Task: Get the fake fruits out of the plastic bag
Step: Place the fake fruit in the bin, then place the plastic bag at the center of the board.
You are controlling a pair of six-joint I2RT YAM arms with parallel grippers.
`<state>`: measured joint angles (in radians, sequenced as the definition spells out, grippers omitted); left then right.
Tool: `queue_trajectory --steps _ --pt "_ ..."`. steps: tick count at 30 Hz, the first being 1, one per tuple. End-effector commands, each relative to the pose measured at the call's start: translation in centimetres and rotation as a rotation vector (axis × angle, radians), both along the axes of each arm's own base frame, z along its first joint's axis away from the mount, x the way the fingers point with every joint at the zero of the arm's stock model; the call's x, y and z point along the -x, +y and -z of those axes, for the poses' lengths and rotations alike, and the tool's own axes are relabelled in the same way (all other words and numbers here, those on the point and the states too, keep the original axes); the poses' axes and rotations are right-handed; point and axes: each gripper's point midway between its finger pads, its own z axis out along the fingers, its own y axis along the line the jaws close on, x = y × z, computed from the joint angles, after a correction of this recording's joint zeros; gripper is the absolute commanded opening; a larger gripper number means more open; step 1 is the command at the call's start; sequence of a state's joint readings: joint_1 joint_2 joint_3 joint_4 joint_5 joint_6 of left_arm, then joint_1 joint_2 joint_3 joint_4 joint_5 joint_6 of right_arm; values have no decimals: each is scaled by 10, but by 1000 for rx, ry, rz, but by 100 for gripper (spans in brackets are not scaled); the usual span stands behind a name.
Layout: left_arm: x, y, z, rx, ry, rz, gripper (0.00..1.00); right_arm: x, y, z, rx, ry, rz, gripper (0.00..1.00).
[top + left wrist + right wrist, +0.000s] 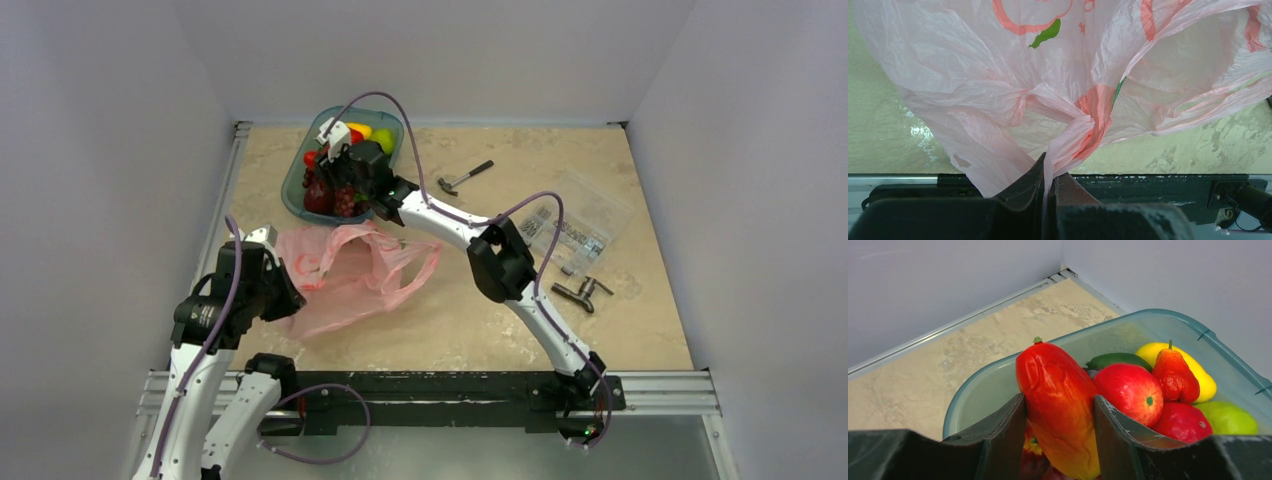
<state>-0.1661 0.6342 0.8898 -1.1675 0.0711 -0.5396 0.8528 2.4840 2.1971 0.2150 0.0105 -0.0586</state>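
The pink plastic bag (pixel 345 275) lies crumpled on the table left of centre; in the left wrist view it (pixel 1013 85) hangs in front of the camera. My left gripper (pixel 1050 175) is shut on a gathered fold of the bag. My right gripper (pixel 1058 405) is over the teal tray (pixel 295 195) and is shut on a long red-orange fake fruit (pixel 1060 400), held above the other fruits. In the tray lie a red apple (pixel 1130 392), a red pear (pixel 1174 377), a yellow fruit (pixel 1205 382), a green fruit (pixel 1230 417) and a dark green one (pixel 1113 360).
A small hammer (pixel 465 178) lies right of the tray. A clear plastic box of small parts (pixel 585 225) sits at the right, with dark metal pieces (pixel 583 292) in front of it. White walls close in the table at back and sides.
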Motion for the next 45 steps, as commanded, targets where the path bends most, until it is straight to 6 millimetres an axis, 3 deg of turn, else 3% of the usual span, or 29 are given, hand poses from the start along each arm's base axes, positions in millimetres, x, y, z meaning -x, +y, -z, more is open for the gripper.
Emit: queue_trajectory --steps 1,7,12,16,20,21,23,27,29,31,32,36,38,39,42,45 --pt "-7 -4 -5 13 -39 14 0 -17 -6 -45 -55 -77 46 24" --pt "-7 -4 -4 11 -32 13 0 -19 -4 -33 -24 -79 34 63" --pt "-7 -4 -4 12 -31 12 0 -16 -6 -39 -4 -82 23 86" --pt "-6 -4 -5 11 -30 16 2 -11 -15 -58 -1 -83 34 92" --pt "-6 -4 -6 10 -29 20 16 5 -31 -83 -4 -59 33 94" --pt "-5 -4 -6 8 -26 20 19 14 -38 -100 -20 -59 24 94" --pt "-5 -3 -7 3 -23 21 25 29 -50 -111 -24 -35 9 96" --pt "-3 0 -10 -9 -25 15 38 62 -84 -123 -1 16 10 99" --pt "-4 1 -13 -12 -34 8 44 78 -106 -119 10 54 33 99" --pt "-5 4 -21 -18 -51 -6 55 90 -134 -119 -9 90 108 99" --pt "-5 5 -26 -24 -61 -11 64 99 -151 -131 -39 97 145 99" --pt "-4 15 -61 -58 -123 -42 68 125 -211 -132 -67 155 300 99" --pt "-4 21 -86 -74 -186 -60 90 136 -242 -133 -57 160 375 99" --pt "-3 23 -98 -81 -216 -64 93 141 -257 -134 -55 164 419 99" --pt "1 30 -129 -98 -288 -80 100 156 -303 -139 -34 165 548 99" --pt "2 34 -147 -111 -321 -92 100 173 -345 -153 -15 132 640 99"
